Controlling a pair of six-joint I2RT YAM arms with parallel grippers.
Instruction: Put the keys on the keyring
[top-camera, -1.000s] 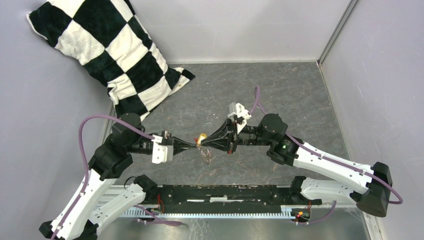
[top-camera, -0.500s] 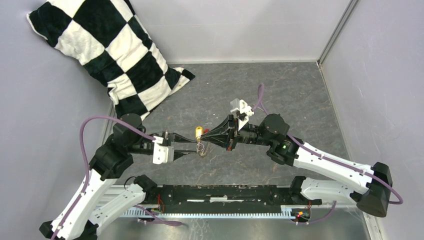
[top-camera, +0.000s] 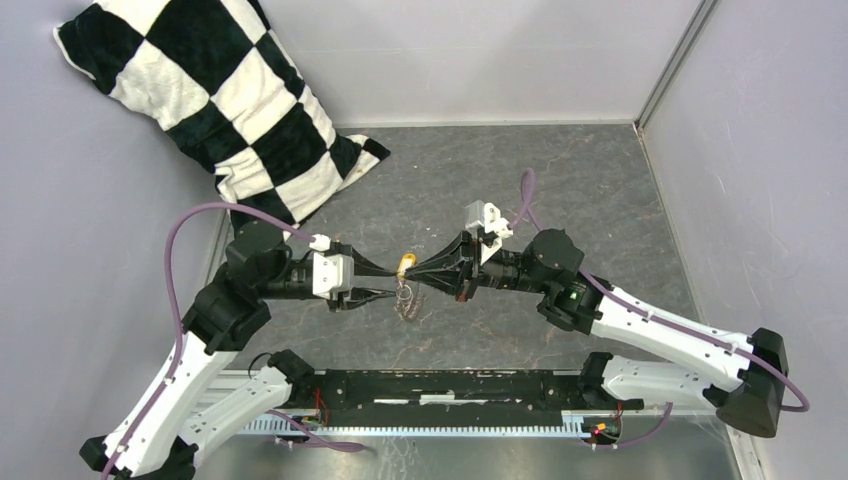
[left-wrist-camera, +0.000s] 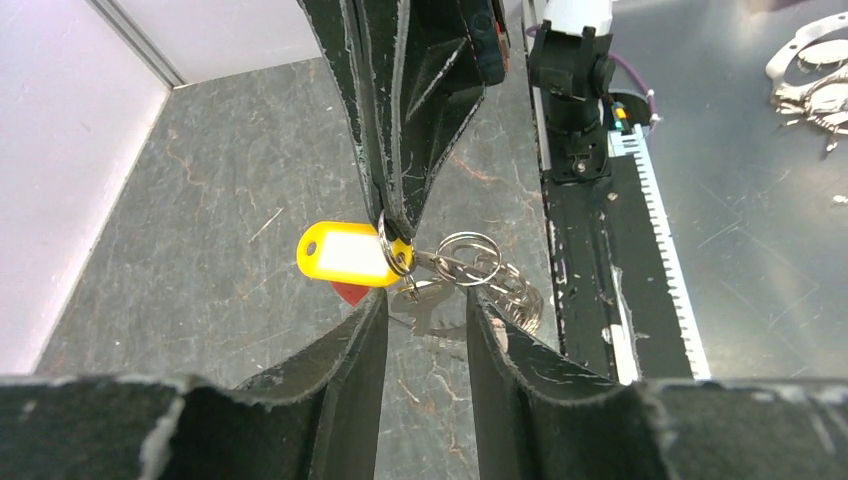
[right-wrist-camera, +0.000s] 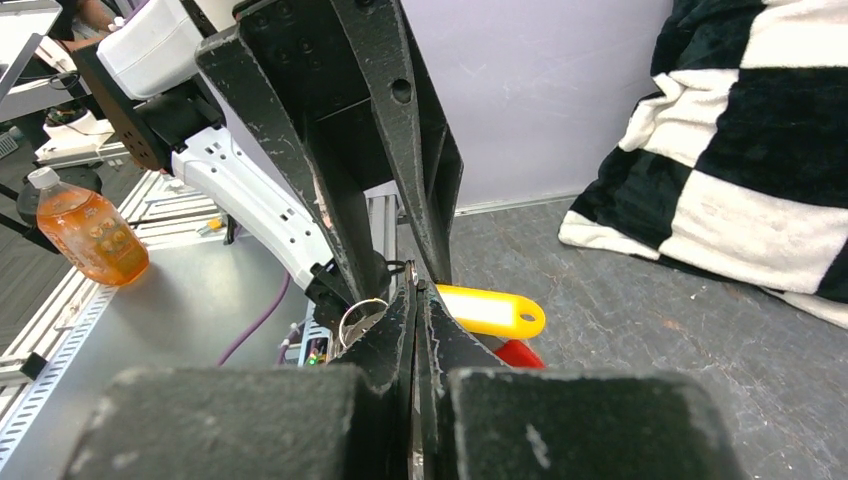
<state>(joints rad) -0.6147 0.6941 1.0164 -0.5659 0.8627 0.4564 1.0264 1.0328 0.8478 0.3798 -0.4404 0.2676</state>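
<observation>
My right gripper (top-camera: 409, 268) is shut on a small silvery ring at the end of a yellow plastic tag (left-wrist-camera: 345, 254) with a white label. Hanging from that ring above the floor are the keyring (left-wrist-camera: 470, 258), a bunch of linked silvery loops, and a metal key (left-wrist-camera: 430, 312). A red piece (left-wrist-camera: 349, 293) shows just under the tag. My left gripper (left-wrist-camera: 427, 303) is open, its fingers (left-wrist-camera: 340, 370) on either side of the hanging key without touching it. In the right wrist view the tag (right-wrist-camera: 490, 311) and a loop (right-wrist-camera: 360, 312) flank my shut right gripper (right-wrist-camera: 415, 288).
A black-and-white checked pillow (top-camera: 215, 105) leans in the far left corner. Grey walls (top-camera: 760, 150) close in the dark stone-patterned floor (top-camera: 560, 180). The black base rail (top-camera: 450, 388) runs along the near edge. An orange bottle (right-wrist-camera: 88, 236) stands off the table.
My left gripper has opened and let go of the bundle, and its wrist has turned. The tag and rings now hang from my right gripper alone, carried slightly farther from the rail.
</observation>
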